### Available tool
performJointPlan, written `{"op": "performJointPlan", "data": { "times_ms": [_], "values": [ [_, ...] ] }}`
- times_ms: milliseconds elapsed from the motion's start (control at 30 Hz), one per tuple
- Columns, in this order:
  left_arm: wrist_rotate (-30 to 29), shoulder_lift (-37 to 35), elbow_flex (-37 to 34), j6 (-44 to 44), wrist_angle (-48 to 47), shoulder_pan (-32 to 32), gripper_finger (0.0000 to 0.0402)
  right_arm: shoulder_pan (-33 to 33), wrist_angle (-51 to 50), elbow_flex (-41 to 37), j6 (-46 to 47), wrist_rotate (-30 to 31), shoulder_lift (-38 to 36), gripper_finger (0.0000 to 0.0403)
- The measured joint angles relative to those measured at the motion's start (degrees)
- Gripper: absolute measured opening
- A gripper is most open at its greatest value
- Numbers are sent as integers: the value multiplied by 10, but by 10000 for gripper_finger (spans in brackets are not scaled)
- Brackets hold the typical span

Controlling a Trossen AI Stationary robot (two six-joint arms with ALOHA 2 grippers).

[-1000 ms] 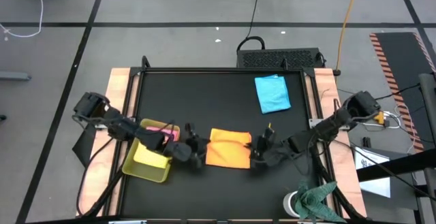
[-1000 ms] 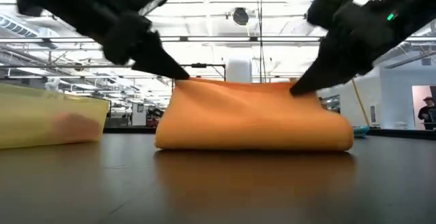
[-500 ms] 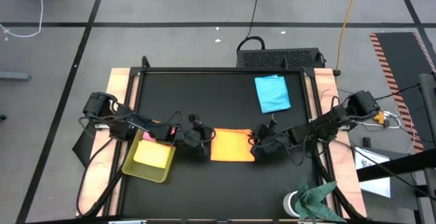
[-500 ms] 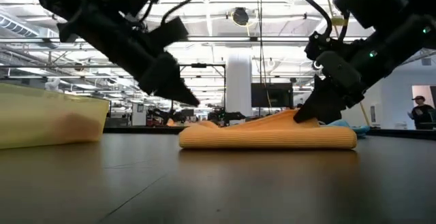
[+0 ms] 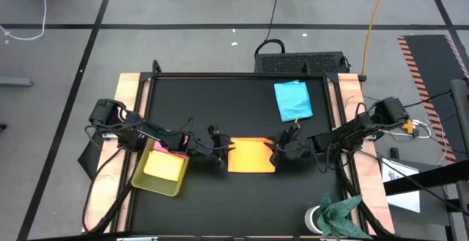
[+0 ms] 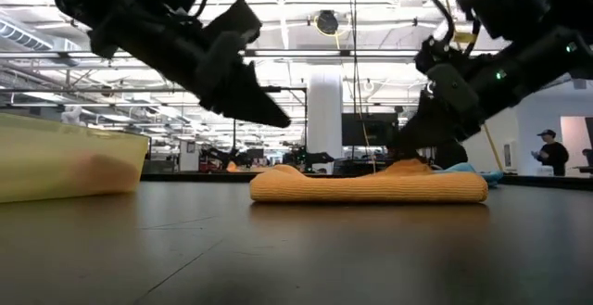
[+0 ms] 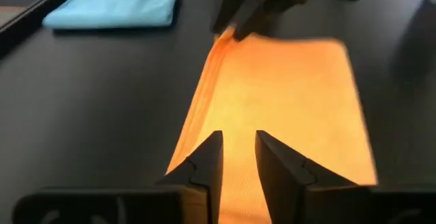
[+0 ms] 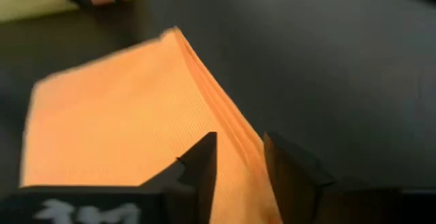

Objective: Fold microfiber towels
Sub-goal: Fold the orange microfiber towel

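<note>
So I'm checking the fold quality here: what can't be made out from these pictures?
- Orange towel: underside and inner layers hidden by its own top layer, every view.
- Pink towel: mostly covered by the left arm, high view.
- Tray contents: blurred behind its translucent wall, low view.

overhead, table-level, two wrist close-ups

Bright, even light falls from overhead: ceiling strips (image 6: 306, 27) glow nearly white behind the low view, leaving both arms as dark silhouettes. The black surface (image 5: 220, 109) stays matte from above, with only soft, short shadows beside the orange towel (image 5: 251, 155). Seen from table height, the surface nearest the camera blurs and carries a faint orange sheen. In the right wrist view the towel's far edge is smeared and soft.
</note>
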Motion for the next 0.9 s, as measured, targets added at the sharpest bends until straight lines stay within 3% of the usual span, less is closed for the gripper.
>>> {"op": "performJointPlan", "data": {
  "times_ms": [200, 367, 667, 900],
  "values": [
    [17, 53, 0, -6, 53, 19, 102, 2, 18, 0, -22, -12, -34, 148],
    [15, 88, 1, -68, 5, 51, 94, -1, 24, 0, -27, -101, -21, 142],
    [15, 26, 1, -103, -123, 46, 93, -21, -3, -1, -9, -106, 33, 108],
    [21, -1, 3, -74, -71, 32, 93, -30, 92, 0, -30, -107, 19, 72]
  ]
}}
